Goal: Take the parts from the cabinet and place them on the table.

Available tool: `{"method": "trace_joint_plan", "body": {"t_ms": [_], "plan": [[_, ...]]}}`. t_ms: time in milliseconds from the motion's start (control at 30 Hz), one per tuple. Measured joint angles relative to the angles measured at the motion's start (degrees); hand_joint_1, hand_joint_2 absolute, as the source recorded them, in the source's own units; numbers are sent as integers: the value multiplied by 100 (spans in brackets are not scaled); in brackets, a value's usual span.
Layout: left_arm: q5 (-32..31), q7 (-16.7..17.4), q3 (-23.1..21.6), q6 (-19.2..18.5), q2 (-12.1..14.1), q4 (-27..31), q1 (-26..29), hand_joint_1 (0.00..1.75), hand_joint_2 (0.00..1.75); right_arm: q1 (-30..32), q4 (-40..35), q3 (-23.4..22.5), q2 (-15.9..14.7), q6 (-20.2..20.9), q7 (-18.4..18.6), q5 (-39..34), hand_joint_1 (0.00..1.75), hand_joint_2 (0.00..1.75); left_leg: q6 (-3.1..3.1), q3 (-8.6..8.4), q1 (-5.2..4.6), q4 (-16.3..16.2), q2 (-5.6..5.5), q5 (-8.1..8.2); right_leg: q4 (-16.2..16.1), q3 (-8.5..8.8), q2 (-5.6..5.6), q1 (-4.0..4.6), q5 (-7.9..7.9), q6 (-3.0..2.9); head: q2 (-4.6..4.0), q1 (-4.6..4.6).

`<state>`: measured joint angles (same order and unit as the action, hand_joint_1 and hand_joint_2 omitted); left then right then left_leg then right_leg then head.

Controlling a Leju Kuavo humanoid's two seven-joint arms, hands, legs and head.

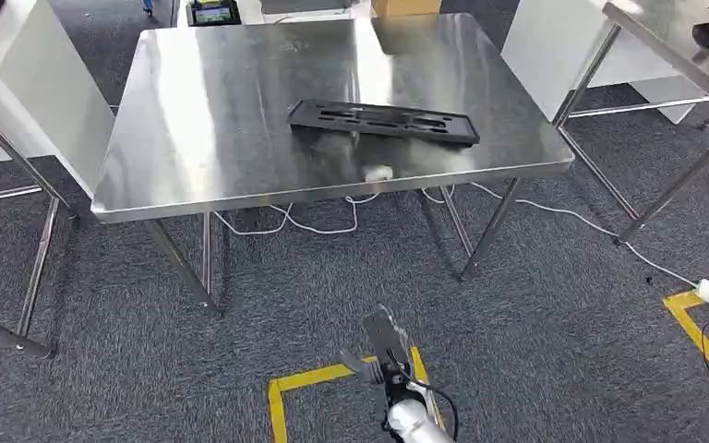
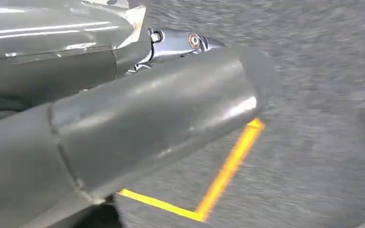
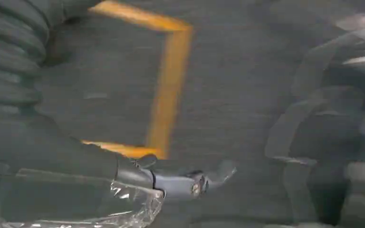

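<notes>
A black part (image 1: 383, 121) lies flat on the steel table (image 1: 194, 138). The right hand (image 1: 386, 346) hangs low with nothing in it, fingers apart. The left hand (image 2: 123, 123) is blurred; I cannot tell its grip

A steel table (image 1: 240, 120) stands ahead at 12 o'clock, its broad top bare on the 10 o'clock side. A flat black part (image 1: 383, 121) lies across the middle toward 1 o'clock, blocking a low sweep there. A second steel table (image 1: 665, 37) crowds in at 2 o'clock, with a gap of carpet between the two. White cables (image 1: 314, 221) trail under the near edge. The right hand (image 1: 388, 351) hangs low at 6 o'clock over grey carpet (image 1: 535, 351) marked with yellow tape (image 1: 282, 397).
</notes>
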<state>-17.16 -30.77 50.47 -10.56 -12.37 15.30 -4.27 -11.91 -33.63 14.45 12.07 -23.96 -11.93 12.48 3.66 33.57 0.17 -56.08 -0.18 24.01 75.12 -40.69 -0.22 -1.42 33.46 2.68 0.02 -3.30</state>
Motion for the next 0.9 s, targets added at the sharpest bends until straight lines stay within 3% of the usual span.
{"method": "trace_joint_plan", "body": {"t_ms": [33,67,100,133,167,200,267,300,333,367,400,433,467,500,533,600,633,700,800,833,900], "plan": [[-61,31,-28,39,-13,-26,-1,0,0,12,234,26,33,31,76,76,0,175,-2,91,-20,-3,8,-68,36,95,1,20,-117,59,0,2],[-118,72,-55,44,-26,-46,-3,0,0,29,487,57,94,130,159,105,0,175,-8,171,-39,-9,18,-125,-133,282,1,37,-285,104,0,0],[-170,98,-79,44,-33,-72,-15,0,0,49,688,74,173,236,236,67,0,175,-13,258,-60,-10,29,-198,-576,645,0,72,-481,117,0,0],[-216,124,-122,44,-42,-87,-23,0,0,55,868,72,249,284,327,26,0,175,-21,317,-75,-14,29,-255,-1134,1058,1,84,-538,63,0,2],[-268,148,-155,61,-46,-109,-33,0,0,54,1012,76,312,278,425,56,0,175,-42,343,-79,-20,28,-305,-1707,1413,0,90,-335,-56,0,5],[-299,179,-175,94,-48,-120,-36,0,0,65,1116,90,367,264,454,98,0,175,-70,364,-102,-28,30,-360,-2179,1717,2,151,-206,-128,0,0],[-382,240,-243,149,-46,-162,-40,0,0,70,1360,120,428,282,458,126,0,175,-149,362,-48,18,41,-473,-2122,1590,21,197,-261,-182,0,24],[-382,271,-271,148,-55,-179,-44,0,0,72,1437,122,452,328,467,113,0,175,-202,364,-43,37,37,-527,-2123,1559,19,210,-305,-252,0,35],[-380,299,-280,146,-48,-194,-37,0,0,73,1509,122,466,385,476,78,0,175,-240,395,-30,20,30,-512,-2167,1535,6,79,-403,-334,0,26],[-349,325,-282,96,-37,-210,-37,0,0,61,1570,120,470,432,482,28,0,175,-277,473,-10,-109,10,-209,-2163,1459,-14,99,-472,-393,0,42],[-312,341,-280,52,-37,-221,-36,0,0,60,1603,116,476,481,483,-12,0,175,-315,554,18,-390,8,202,-2159,1384,-23,104,-542,-461,0,48],[-288,345,-280,26,-31,-223,-37,0,0,62,1643,116,476,518,483,-38,0,175,-356,640,38,-777,4,548,-2157,1311,-23,118,-608,-462,0,50],[-260,352,-280,11,-22,-225,-38,0,0,62,1686,114,476,547,483,-55,0,175,-393,725,51,-1205,5,793,-2144,1222,-29,130,-677,-462,0,50],[-251,354,-280,-33,-20,-225,-38,0,0,62,1726,111,470,560,483,-64,0,175,-421,775,63,-1598,6,874,-2109,1155,-35,136,-750,-448,0,48],[-247,371,-277,-68,-15,-227,-37,0,0,61,1750,111,468,562,480,-59,0,175,-436,735,74,-1767,6,759,-2059,1017,-44,136,-807,-435,0,50],[-244,389,-277,-96,-4,-227,-46,0,0,61,1780,111,463,503,461,-24,0,175,-461,335,111,-1484,8,282,-1914,752,-39,123,-891,-384,0,50],[-262,395,-277,-101,4,-227,-54,0,0,56,1791,111,463,450,431,-33,0,175,-456,-36,119,-1054,8,156,-1835,624,-35,118,-923,-367,0,53],[-307,417,-288,-103,9,-227,-96,0,0,34,1800,107,457,398,358,-85,0,175,-417,-561,80,-174,-22,659,-1756,484,-32,130,-1004,-285,0,53],[-378,446,-302,-92,13,-249,-114,0,0,37,1808,46,452,400,-84,-293,0,175,-235,-512,-4,-120,-29,597,-1801,484,-54,94,-1170,-160,2,44],[-378,446,-304,-83,6,-255,-117,0,0,76,1811,11,448,331,-340,-350,0,175,-155,-432,3,-57,-4,499,-1834,452,-44,129,-1234,-106,0,40],[-378,446,-304,-83,4,-260,-118,0,0,79,1811,6,446,312,-386,-357,0,175,-141,-456,18,-45,1,476,-1822,441,-42,142,-1219,-106,0,38]]}}
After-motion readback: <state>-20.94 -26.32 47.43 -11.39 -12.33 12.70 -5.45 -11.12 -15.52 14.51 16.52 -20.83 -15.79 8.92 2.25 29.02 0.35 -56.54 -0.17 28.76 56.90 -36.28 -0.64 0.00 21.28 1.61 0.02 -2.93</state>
